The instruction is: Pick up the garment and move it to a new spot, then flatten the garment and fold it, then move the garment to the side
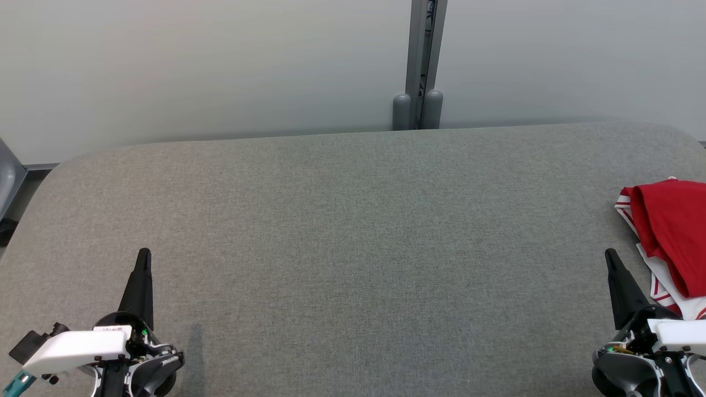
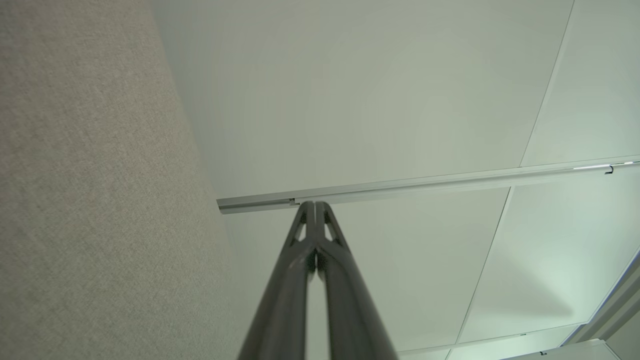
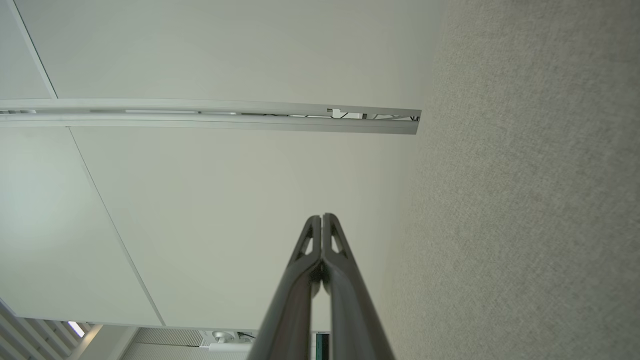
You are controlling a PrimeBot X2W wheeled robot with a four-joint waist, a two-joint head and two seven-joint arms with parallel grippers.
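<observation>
A folded red garment (image 1: 673,231) with white, red-striped trim lies at the far right edge of the grey fabric table (image 1: 353,248), partly cut off by the head view's border. My right gripper (image 1: 610,255) stands just left of it, near the table's front, fingers shut and empty; its tips (image 3: 321,218) press together in the right wrist view. My left gripper (image 1: 144,253) rests at the lower left, far from the garment, also shut with nothing held, its tips (image 2: 315,205) closed in the left wrist view.
A pale wall runs behind the table, with a grey vertical post (image 1: 423,66) and two rounded grey stubs (image 1: 417,110) at the back edge. A grey object (image 1: 8,187) sits past the table's left end. The wrist views look along the table surface toward wall panels.
</observation>
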